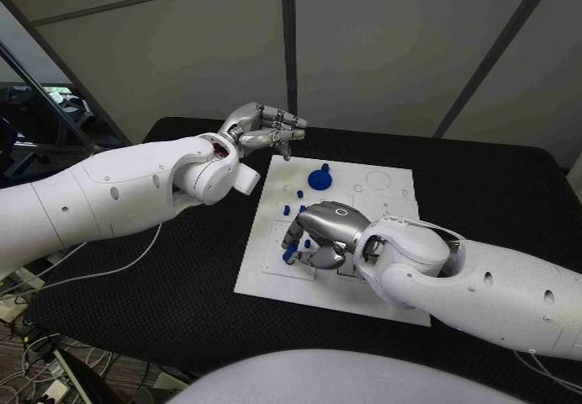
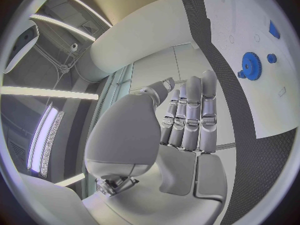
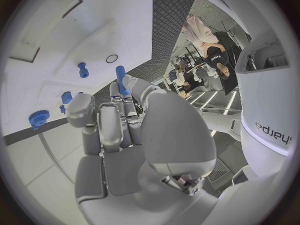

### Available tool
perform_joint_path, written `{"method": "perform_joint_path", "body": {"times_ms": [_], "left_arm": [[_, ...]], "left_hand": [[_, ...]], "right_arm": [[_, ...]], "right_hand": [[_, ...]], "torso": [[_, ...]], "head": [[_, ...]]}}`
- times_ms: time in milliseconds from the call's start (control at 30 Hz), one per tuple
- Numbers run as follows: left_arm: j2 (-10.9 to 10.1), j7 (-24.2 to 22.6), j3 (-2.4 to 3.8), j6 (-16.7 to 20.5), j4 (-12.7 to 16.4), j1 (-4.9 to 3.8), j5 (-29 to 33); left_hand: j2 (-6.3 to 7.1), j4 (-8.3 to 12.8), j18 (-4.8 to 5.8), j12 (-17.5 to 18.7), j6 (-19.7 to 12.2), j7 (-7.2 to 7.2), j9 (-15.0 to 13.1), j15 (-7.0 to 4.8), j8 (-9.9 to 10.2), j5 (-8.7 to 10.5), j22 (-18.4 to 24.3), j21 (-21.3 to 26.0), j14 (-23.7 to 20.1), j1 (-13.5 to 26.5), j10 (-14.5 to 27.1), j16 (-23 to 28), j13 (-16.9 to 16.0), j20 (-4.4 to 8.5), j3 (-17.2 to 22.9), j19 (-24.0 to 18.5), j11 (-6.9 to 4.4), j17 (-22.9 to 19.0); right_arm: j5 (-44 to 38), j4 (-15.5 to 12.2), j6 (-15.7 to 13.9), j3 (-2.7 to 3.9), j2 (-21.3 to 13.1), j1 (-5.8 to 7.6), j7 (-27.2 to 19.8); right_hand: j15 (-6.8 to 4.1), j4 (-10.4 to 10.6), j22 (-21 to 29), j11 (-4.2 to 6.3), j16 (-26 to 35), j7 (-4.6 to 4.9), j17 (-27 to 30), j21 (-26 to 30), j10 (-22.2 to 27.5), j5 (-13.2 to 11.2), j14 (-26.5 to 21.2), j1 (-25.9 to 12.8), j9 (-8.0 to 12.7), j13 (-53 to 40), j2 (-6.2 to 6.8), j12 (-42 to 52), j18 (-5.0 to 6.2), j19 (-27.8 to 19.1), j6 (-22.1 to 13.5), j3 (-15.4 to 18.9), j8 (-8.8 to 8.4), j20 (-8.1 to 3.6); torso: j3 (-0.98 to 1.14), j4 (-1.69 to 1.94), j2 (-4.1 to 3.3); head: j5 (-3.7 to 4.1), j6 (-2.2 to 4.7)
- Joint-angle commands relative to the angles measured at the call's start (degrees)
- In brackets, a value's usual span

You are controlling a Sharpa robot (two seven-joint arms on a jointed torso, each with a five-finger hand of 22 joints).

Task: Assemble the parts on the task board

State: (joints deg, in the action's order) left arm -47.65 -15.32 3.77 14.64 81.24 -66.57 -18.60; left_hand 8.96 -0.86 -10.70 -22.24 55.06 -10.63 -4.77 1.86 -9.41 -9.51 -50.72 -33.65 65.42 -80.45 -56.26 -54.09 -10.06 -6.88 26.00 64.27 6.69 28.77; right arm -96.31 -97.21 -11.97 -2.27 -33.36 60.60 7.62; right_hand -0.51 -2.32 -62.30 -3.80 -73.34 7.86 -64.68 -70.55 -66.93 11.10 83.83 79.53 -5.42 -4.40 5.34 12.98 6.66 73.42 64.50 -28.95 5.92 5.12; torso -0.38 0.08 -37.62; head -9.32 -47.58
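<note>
A robot's right hand (image 1: 325,231) bends over the lower left part of the white task board (image 1: 388,206), near the centre of the head view, with its fingers (image 3: 119,112) curled around a slim blue peg (image 3: 120,80). The right wrist view shows the peg gripped upright between the fingers, its rounded end standing clear above them, a hold that looks chosen to keep the free end available for seating in the board. Small blue parts (image 1: 301,195) lie or stand on the board just beside the hand.

The left hand (image 1: 261,128) hovers at the upper centre-left of the head view, above the far left corner of the board and off the black bench (image 1: 170,278). Its fingers (image 2: 190,112) are loosely extended side by side and hold nothing, as the left wrist view shows; the hand appears parked there to leave the work area open.

A blue gear (image 1: 320,178) sits on the upper part of the board, between the two hands and apart from both. In the left wrist view the gear appears at upper right, with a smaller blue piece (image 2: 271,58) near it.

The assembly seems to be in progress, with the peg still to be placed.
</note>
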Motion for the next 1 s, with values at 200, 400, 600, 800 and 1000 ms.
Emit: {"method": "perform_joint_path", "body": {"times_ms": [200, 400, 600, 800, 1000], "left_arm": [[0.11, -0.4, 0.02, -0.63, -0.06, -0.07, 0.11], [0.12, -0.38, 0.02, -0.65, -0.09, -0.07, 0.11], [0.09, -0.36, 0.02, -0.67, -0.08, -0.07, 0.11], [0.05, -0.33, 0.02, -0.67, -0.06, -0.07, 0.11], [0.04, -0.3, 0.02, -0.71, -0.04, -0.07, 0.11]], "left_hand": [[-0.54, 0.2, 0.25, -0.41, -0.5, 0.0, 0.08, -0.12, -0.14, -0.02, 0.09, 0.38, -0.35, -0.09, 0.46, 0.31, -0.12, -0.14, -0.35, -0.22, -0.08, -0.14], [-0.54, 0.2, 0.25, -0.41, -0.5, 0.0, 0.08, -0.12, -0.14, -0.02, 0.09, 0.38, -0.35, -0.09, 0.46, 0.31, -0.12, -0.14, -0.35, -0.22, -0.08, -0.14], [-0.54, 0.2, 0.25, -0.41, -0.5, 0.0, 0.08, -0.12, -0.14, -0.02, 0.09, 0.38, -0.35, -0.09, 0.46, 0.31, -0.12, -0.14, -0.35, -0.22, -0.08, -0.14], [-0.54, 0.2, 0.25, -0.41, -0.5, 0.0, 0.08, -0.12, -0.14, -0.02, 0.09, 0.38, -0.35, -0.09, 0.46, 0.31, -0.12, -0.14, -0.35, -0.22, -0.08, -0.14], [-0.54, 0.2, 0.25, -0.41, -0.5, 0.0, 0.08, -0.12, -0.14, -0.02, 0.09, 0.38, -0.35, -0.09, 0.46, 0.31, -0.12, -0.14, -0.35, -0.22, -0.08, -0.14]], "right_arm": [[-2.74, 0.54, 2.22, -0.11, 0.44, -0.01, -0.09], [-3.44, 0.88, 3.29, -0.16, 0.61, -0.04, 0.31], [-4.29, 1.21, 4.28, -0.22, 0.75, -0.06, 0.88], [-5.2, 1.36, 4.75, -0.29, 0.92, -0.08, 1.38], [-5.76, 1.43, 4.89, -0.96, 1.24, -0.09, 1.55]], "right_hand": [[-0.22, -0.1, 0.05, -0.26, -0.39, 0.31, -0.13, -0.27, -0.15, 0.33, 2.01, -0.31, -0.06, -0.05, -0.15, -0.14, -0.63, 0.11, -0.05, -0.36, 0.31, 0.12], [-0.21, -0.1, 0.04, -0.26, -0.4, 0.31, -0.14, -0.28, -0.16, 0.35, 2.01, -0.32, -0.07, -0.05, -0.17, -0.16, -0.63, 0.11, -0.04, -0.37, 0.31, 0.13], [-0.21, -0.1, 0.04, -0.26, -0.4, 0.31, -0.14, -0.28, -0.16, 0.35, 2.01, -0.32, -0.07, -0.05, -0.17, -0.16, -0.63, 0.11, -0.04, -0.37, 0.31, 0.13], [-0.2, -0.1, 0.03, -0.26, -0.38, 0.31, -0.09, -0.29, -0.21, 0.35, 2.0, -0.34, -0.07, -0.06, -0.2, -0.17, -0.63, 0.1, -0.01, -0.38, 0.32, 0.14], [-0.2, -0.1, 0.03, -0.26, -0.38, 0.31, -0.09, -0.29, -0.21, 0.35, 2.0, -0.34, -0.07, -0.06, -0.2, -0.17, -0.63, 0.1, -0.01, -0.38, 0.32, 0.14]], "torso": [[0.01, 0.04, -0.05], [-0.02, 0.02, 0.03], [-0.02, 0.02, 0.02], [-0.03, 0.04, 0.03], [-0.01, 0.01, -0.02]], "head": [[-0.05, -0.15], [-0.04, -0.34], [-0.07, -0.41], [-0.05, -0.41], [-0.08, -0.36]]}}
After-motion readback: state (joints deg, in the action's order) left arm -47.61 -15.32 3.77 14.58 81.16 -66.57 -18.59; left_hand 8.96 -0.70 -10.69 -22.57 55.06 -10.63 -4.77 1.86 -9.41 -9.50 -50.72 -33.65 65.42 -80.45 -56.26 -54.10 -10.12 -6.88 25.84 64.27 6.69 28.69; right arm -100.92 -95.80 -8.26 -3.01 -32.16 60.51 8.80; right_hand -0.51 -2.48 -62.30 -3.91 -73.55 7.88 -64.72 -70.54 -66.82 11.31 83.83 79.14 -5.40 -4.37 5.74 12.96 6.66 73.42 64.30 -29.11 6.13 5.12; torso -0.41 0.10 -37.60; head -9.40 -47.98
